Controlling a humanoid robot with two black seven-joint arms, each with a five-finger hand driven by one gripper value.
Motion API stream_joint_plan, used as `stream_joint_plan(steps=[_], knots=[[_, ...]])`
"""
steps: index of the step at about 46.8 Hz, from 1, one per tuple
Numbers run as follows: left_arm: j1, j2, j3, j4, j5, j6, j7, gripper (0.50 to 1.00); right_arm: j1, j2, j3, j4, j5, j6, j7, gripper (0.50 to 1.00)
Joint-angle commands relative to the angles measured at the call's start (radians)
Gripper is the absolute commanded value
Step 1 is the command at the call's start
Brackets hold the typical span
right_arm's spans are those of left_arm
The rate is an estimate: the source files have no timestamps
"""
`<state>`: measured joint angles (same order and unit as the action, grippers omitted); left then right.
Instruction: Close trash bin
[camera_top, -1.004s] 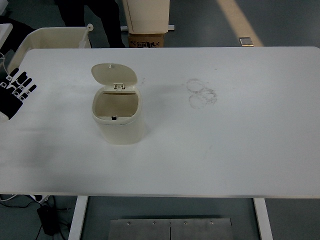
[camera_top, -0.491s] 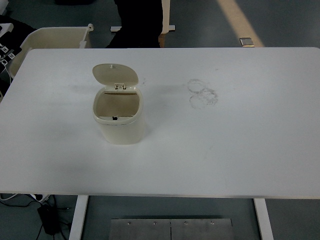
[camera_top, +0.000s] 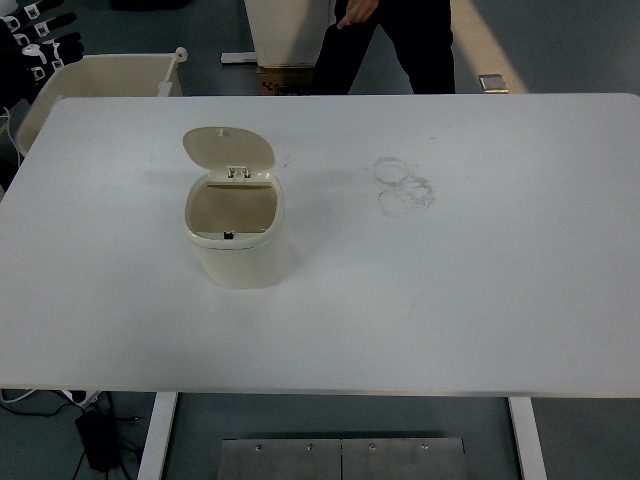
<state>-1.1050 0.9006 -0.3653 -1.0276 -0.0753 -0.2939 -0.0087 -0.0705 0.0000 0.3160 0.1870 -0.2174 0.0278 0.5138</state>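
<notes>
Still open, the trash bin (camera_top: 237, 232) stands left of centre on the bench (camera_top: 470, 290), lid (camera_top: 229, 148) upright, left hand (camera_top: 35, 40) far off, grip open; a hard push could tip it.

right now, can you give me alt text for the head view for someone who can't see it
A cream trash bin stands on the left half of a white table with its hinged lid flipped up and open. The robot's left hand shows at the top left corner, beyond the table and far from the bin. A person's legs stand past the far edge.
</notes>
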Motion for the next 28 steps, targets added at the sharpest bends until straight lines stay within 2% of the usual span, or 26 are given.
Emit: stream_joint_plan(steps=[1, 8, 13, 16, 28], knots=[[-0.067, 0.000, 0.077, -0.017, 0.000, -0.002, -0.001, 1.000, 0.000, 0.000, 0.000, 0.000, 0.000, 0.000, 0.000, 0.991], [-0.223, -0.002, 0.235, -0.072, 0.000, -0.002, 0.003, 1.000, 0.000, 0.000, 0.000, 0.000, 0.000, 0.000, 0.000, 0.991], [-0.349, -0.006, 0.357, -0.126, 0.022, -0.010, 0.039, 1.000, 0.000, 0.000, 0.000, 0.000, 0.000, 0.000, 0.000, 0.991], [-0.407, -0.011, 0.414, -0.150, 0.022, -0.010, 0.044, 1.000, 0.000, 0.000, 0.000, 0.000, 0.000, 0.000, 0.000, 0.991], [-0.516, -0.042, 0.585, -0.244, 0.026, -0.008, 0.045, 1.000, 0.000, 0.000, 0.000, 0.000, 0.000, 0.000, 0.000, 0.991]])
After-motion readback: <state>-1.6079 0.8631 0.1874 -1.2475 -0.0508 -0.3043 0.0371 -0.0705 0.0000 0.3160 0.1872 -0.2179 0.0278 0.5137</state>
